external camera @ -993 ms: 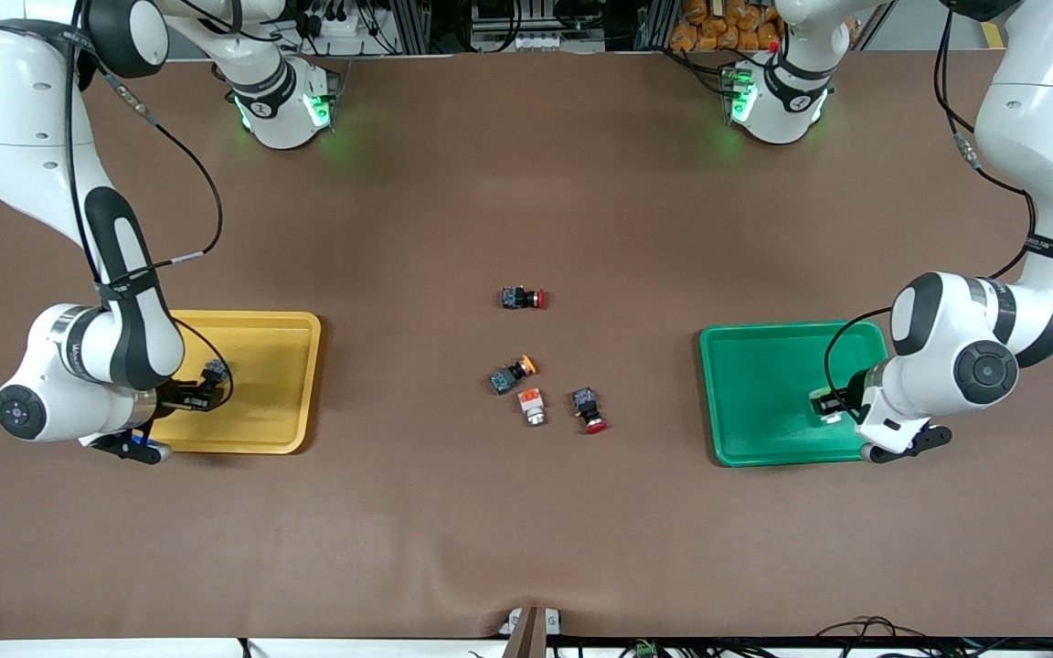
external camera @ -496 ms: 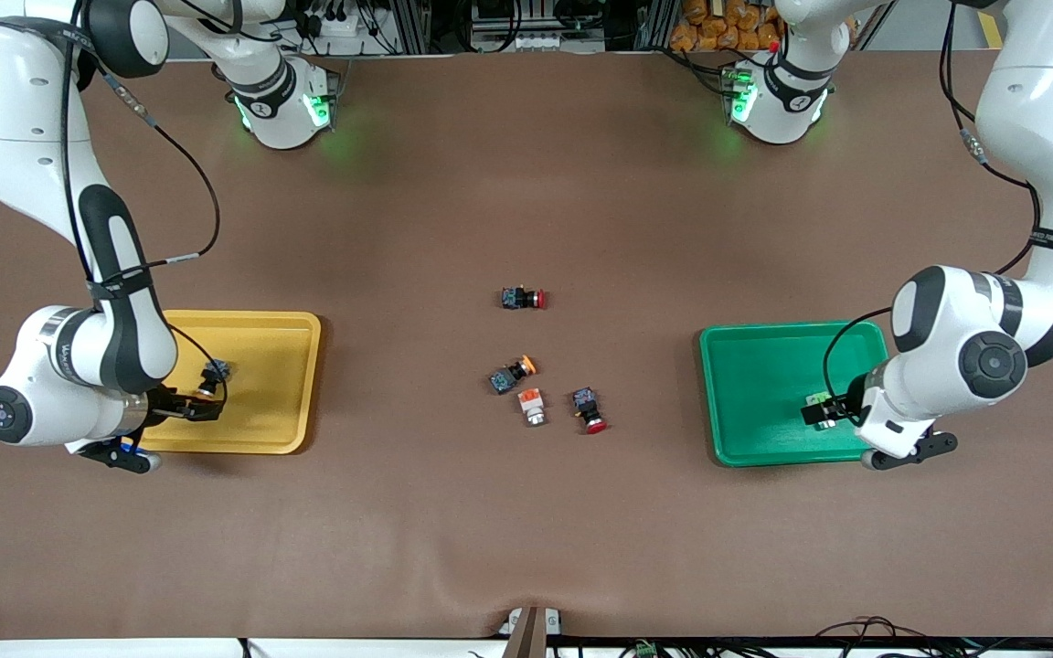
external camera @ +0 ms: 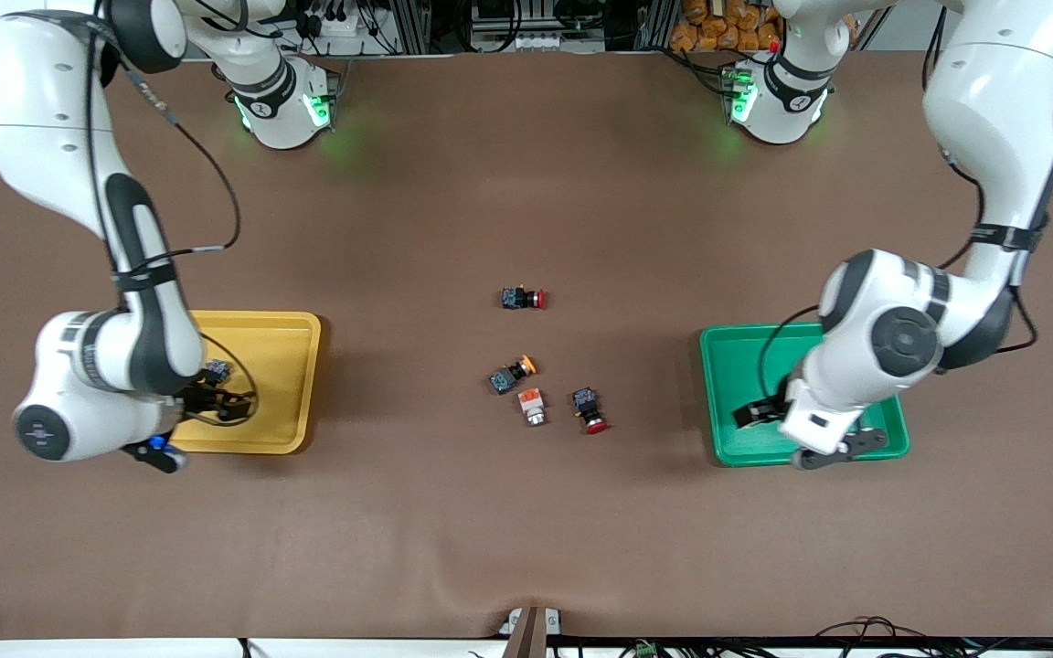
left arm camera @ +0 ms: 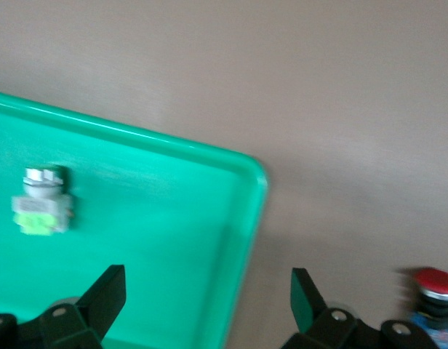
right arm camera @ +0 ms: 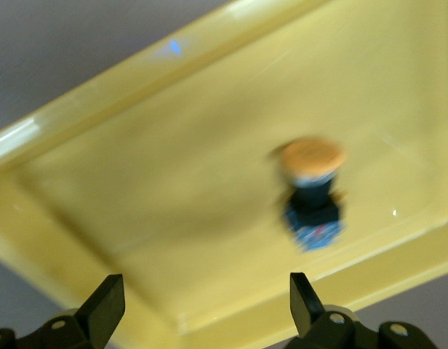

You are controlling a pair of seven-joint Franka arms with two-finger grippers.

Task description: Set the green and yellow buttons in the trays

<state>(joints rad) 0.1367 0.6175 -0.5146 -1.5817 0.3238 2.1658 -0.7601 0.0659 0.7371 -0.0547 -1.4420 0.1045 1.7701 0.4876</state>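
Observation:
A black-bodied button with a yellow-orange cap (right arm camera: pixel 311 189) lies in the yellow tray (external camera: pixel 284 338), also seen beside the right wrist (external camera: pixel 216 371). My right gripper (external camera: pixel 227 408) (right arm camera: pixel 207 291) hangs open and empty over that tray. A silvery-white button with a pale green block (left arm camera: pixel 41 203) lies in the green tray (external camera: pixel 732 361); the left arm hides it in the front view. My left gripper (external camera: pixel 750 416) (left arm camera: pixel 208 283) is open and empty over the tray's rim. Mid-table lie a black button with an orange cap (external camera: pixel 513 373) and a silvery one with an orange block (external camera: pixel 532 405).
Two black switches with red caps lie mid-table: one (external camera: pixel 523 298) farther from the front camera than the cluster, one (external camera: pixel 589 409) (left arm camera: pixel 435 291) beside the silvery button toward the left arm's end. The brown table top is smooth near the front edge.
Both grippers have opened and let go of their buttons, which now lie in the trays. Both arms have lifted and swung toward the middle of the table, the left one farther.

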